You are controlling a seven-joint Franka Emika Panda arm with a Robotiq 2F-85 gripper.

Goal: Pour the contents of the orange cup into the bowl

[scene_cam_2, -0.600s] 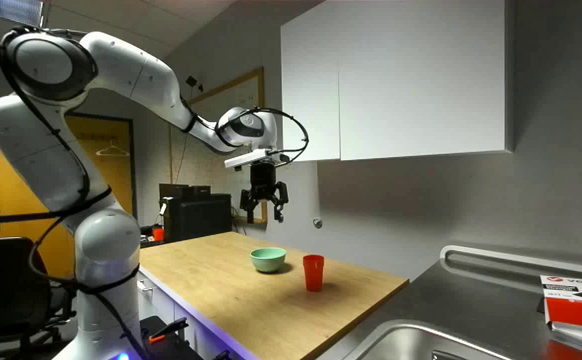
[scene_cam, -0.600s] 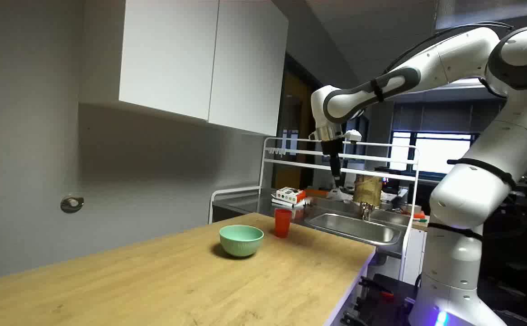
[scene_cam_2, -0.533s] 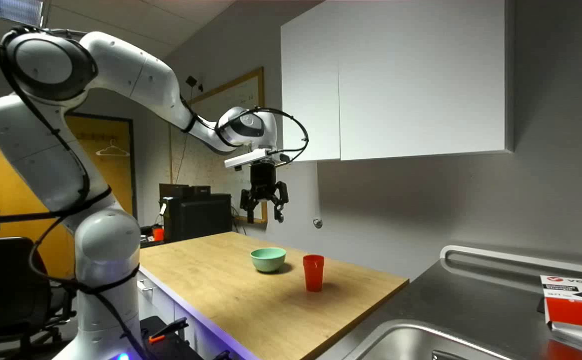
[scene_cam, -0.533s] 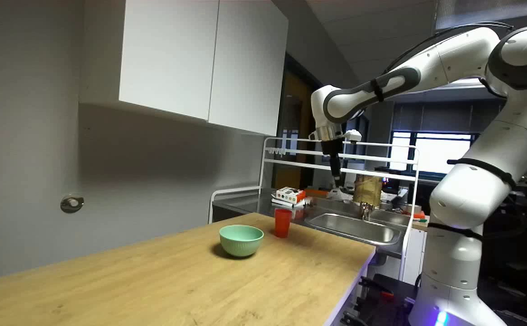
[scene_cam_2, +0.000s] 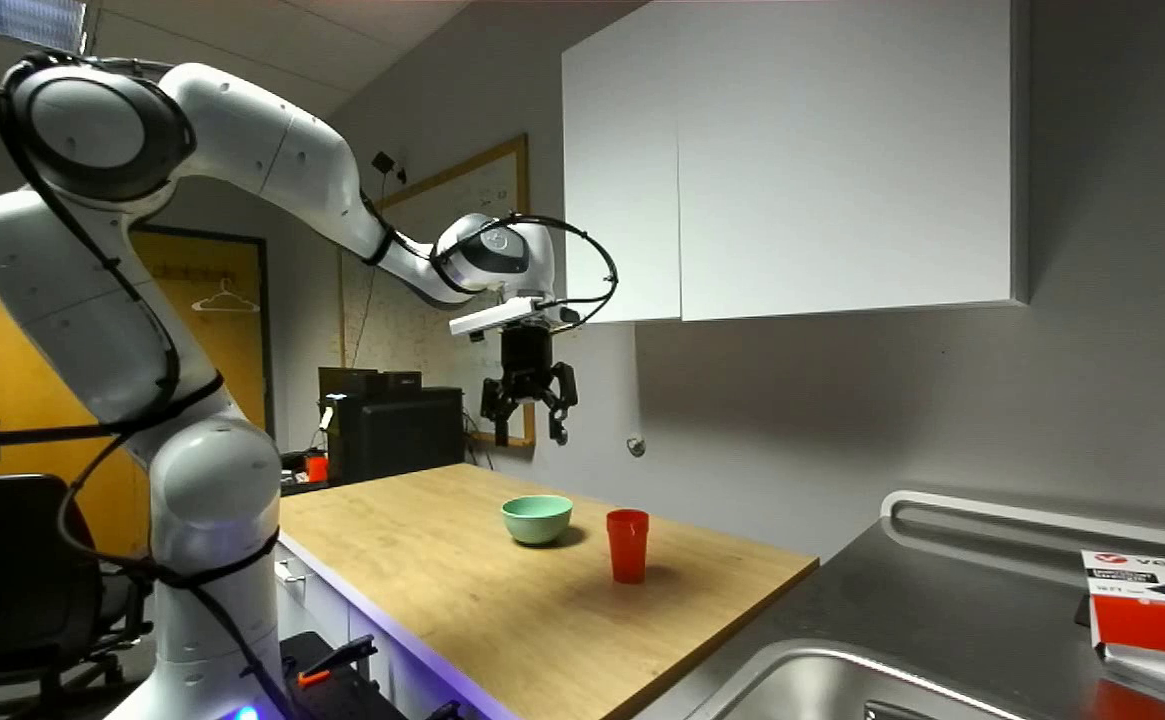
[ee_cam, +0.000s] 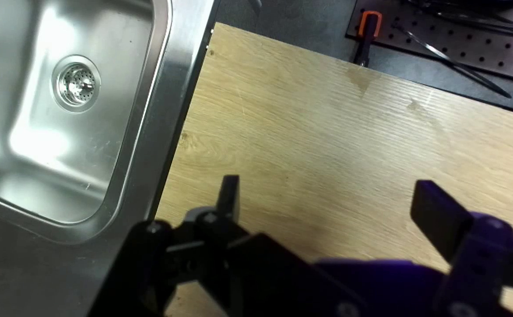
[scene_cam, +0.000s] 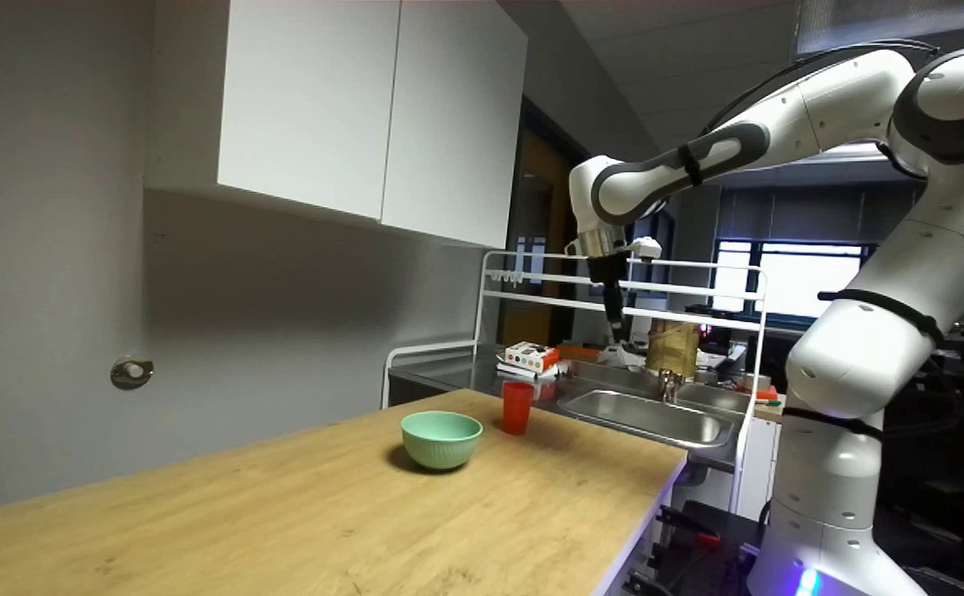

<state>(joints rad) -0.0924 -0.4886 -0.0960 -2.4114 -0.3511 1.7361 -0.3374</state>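
Note:
The orange cup (scene_cam: 517, 408) stands upright on the wooden table near its sink end; it also shows in an exterior view (scene_cam_2: 627, 547). Its contents cannot be seen. The pale green bowl (scene_cam: 441, 444) sits upright beside the cup, apart from it, and shows in an exterior view too (scene_cam_2: 537, 521). My gripper (scene_cam_2: 530, 440) points down, high above the table, away from both. Its fingers are spread wide with nothing between them in the wrist view (ee_cam: 326, 180). Neither cup nor bowl shows in the wrist view.
The wooden table (scene_cam_2: 422, 560) ends at a dark counter with a steel sink (ee_cam: 106, 145). A white wall cabinet (scene_cam_2: 822, 160) hangs above. A white metal rack (scene_cam: 680, 316) stands around the sink area. A red and white box (scene_cam_2: 1152, 610) lies on the counter.

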